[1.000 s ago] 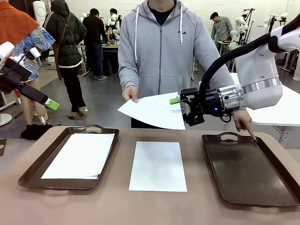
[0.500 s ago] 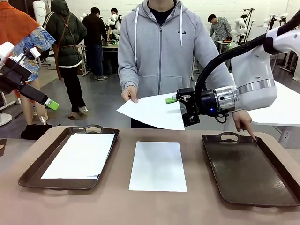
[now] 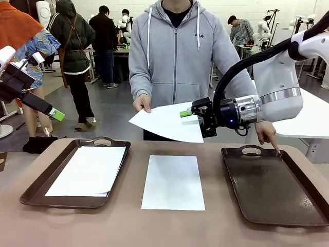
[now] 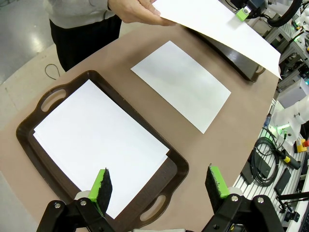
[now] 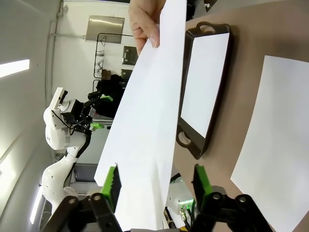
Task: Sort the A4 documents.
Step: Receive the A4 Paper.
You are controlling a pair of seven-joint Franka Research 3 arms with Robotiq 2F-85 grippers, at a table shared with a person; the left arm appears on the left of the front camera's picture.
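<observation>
Handling the held sheet (image 3: 167, 122): thin, light and floppy, so it will likely sag from a single pinch point, and it may crease or tear if pulled while the person keeps hold.
Where it is: in the air over the far side of the table (image 3: 128, 226), held at its far-left corner by the person's hand (image 3: 142, 104), well above the other papers.
Right gripper (image 3: 196, 122): fingers spread, astride the sheet's right edge. In the right wrist view the paper runs between the two green pads with a gap on each side — nothing pinched yet.
Best hold: a little way in from that right edge, pads flat on the paper. A grip at the very tip of a corner would probably let it droop and slide out.
Left gripper (image 4: 159, 182): spread wide, holding nothing, hovering over the left tray (image 4: 176, 168).
Other A4 documents: a small stack (image 4: 96, 140) lies in the left tray, and a middle sheet (image 3: 173, 181) lies flat on the table between the trays.
Right tray (image 3: 272, 185): dark, with no paper in it — the person's pointing hand (image 3: 266, 133) aims a finger at its far rim.
</observation>
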